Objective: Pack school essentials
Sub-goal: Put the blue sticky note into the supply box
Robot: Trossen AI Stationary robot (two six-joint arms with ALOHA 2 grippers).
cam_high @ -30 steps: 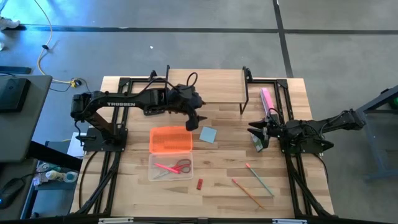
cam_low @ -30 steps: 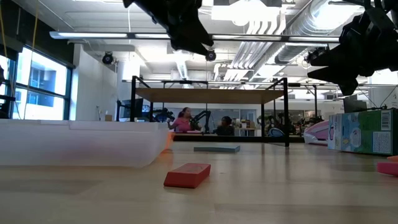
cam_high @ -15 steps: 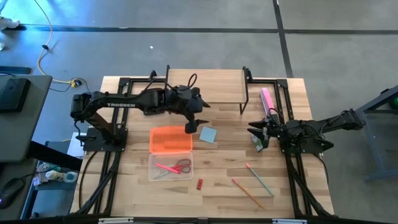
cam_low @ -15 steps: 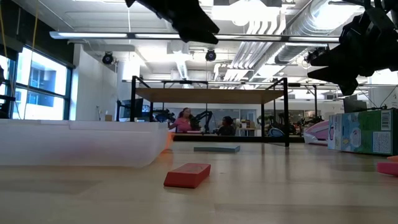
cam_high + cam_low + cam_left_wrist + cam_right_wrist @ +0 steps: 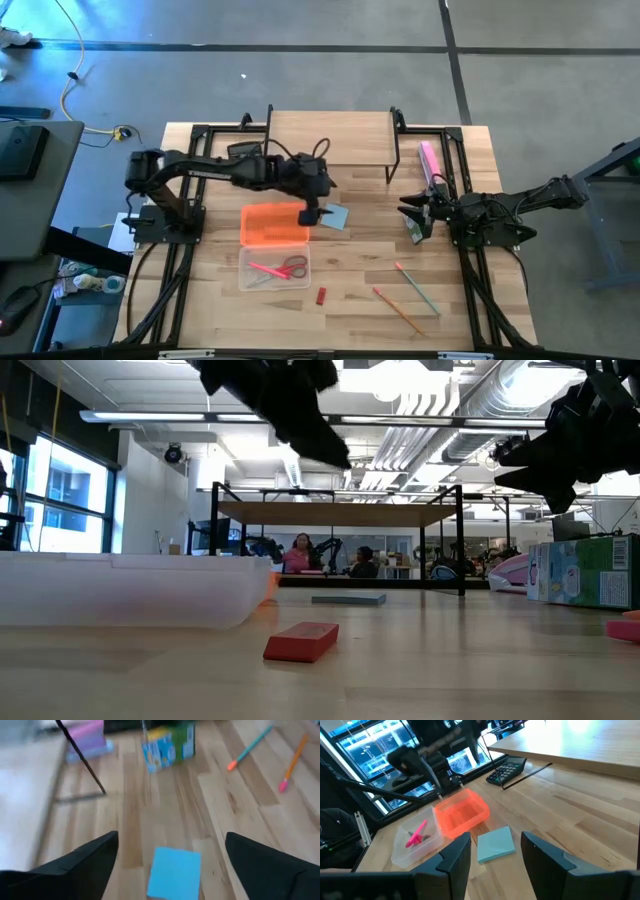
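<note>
My left gripper hangs open above the table, over the left edge of the light-blue notepad. In the left wrist view the notepad lies flat on the table between the spread fingers, untouched. The crayon box stands near my right gripper, which waits open at the table's right. Two pencils and a small red piece lie near the front edge. A clear box holds red-handled scissors, and an orange tray sits just behind it.
A low wooden shelf on black legs stands at the back, with a pink bar to its right. A black calculator lies under the left arm. Bare wood shows between the notepad and the crayon box.
My left gripper has come down and a little toward the table's near edge, opening above the blue notepad, and its wrist has rolled somewhat. Nothing on the table has moved.
</note>
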